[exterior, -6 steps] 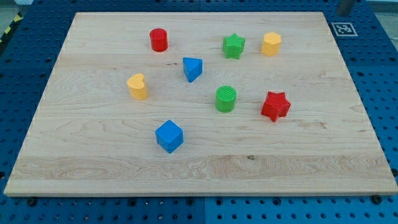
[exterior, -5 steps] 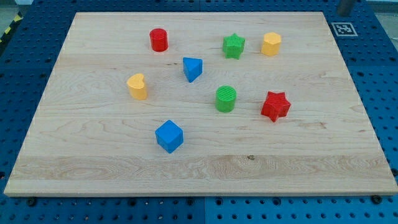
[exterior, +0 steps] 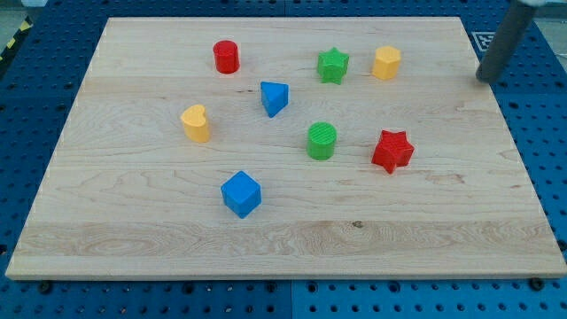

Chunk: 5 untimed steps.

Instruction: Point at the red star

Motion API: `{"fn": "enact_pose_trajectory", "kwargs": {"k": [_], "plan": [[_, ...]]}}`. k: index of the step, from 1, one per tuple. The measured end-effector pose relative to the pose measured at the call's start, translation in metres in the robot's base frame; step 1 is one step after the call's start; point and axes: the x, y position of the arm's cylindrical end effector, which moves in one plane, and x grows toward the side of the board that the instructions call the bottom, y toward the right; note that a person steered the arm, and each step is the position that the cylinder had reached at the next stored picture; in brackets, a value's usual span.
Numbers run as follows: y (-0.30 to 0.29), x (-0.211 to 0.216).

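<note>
The red star (exterior: 392, 150) lies on the wooden board (exterior: 133, 230) at the view's right of centre. My rod comes down from the view's top right, and my tip (exterior: 485, 79) is at the board's right edge, well above and to the right of the red star. It touches no block. The nearest blocks to the red star are the green cylinder (exterior: 322, 141) on its left and the yellow hexagonal block (exterior: 386, 63) above it.
A green star (exterior: 333, 66), red cylinder (exterior: 227, 57), blue triangular block (exterior: 274, 97), yellow heart-shaped block (exterior: 196, 123) and blue cube (exterior: 241, 194) also lie on the board. A blue pegboard (exterior: 540, 133) surrounds the board.
My rod has come further into view at the top right and moved down toward the board's right edge. No block has moved.
</note>
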Motion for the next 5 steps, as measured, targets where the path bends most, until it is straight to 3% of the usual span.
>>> {"fn": "enact_pose_trajectory", "kwargs": {"k": [1, 2, 4, 5], "plan": [[-0.015, 0.062], [-0.023, 0.086], [-0.132, 0.093], [-0.146, 0.096]]}}
